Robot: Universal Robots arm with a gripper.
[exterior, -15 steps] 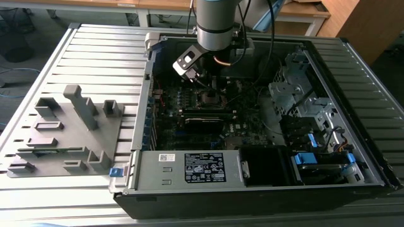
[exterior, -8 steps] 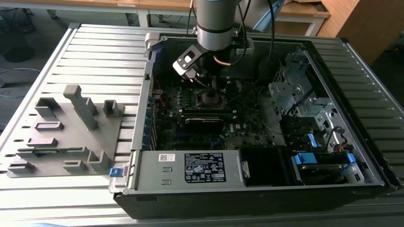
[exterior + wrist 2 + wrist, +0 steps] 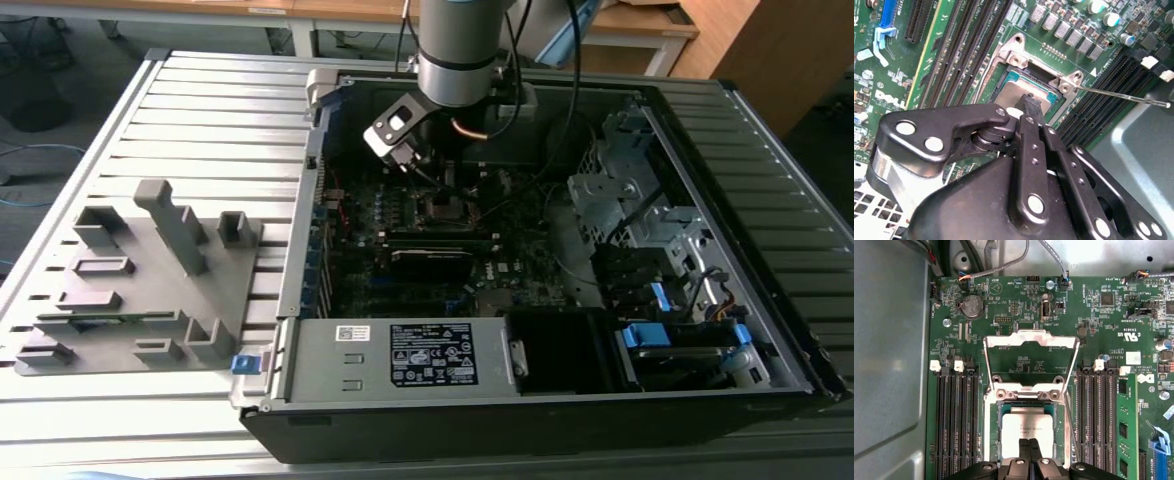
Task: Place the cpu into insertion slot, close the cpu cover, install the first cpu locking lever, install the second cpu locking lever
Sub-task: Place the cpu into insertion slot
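First wrist view: end effector [image 3: 1029, 441] closed together, tips over the cpu [image 3: 1029, 422] in the insertion slot [image 3: 1000, 432]; seems light, stiff, fragile, better held by opposite edges.

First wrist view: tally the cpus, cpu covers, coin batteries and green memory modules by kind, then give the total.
cpu: 1
cpu cover: 1, swung open
coin battery: 1
green memory module: 1
Total: 4
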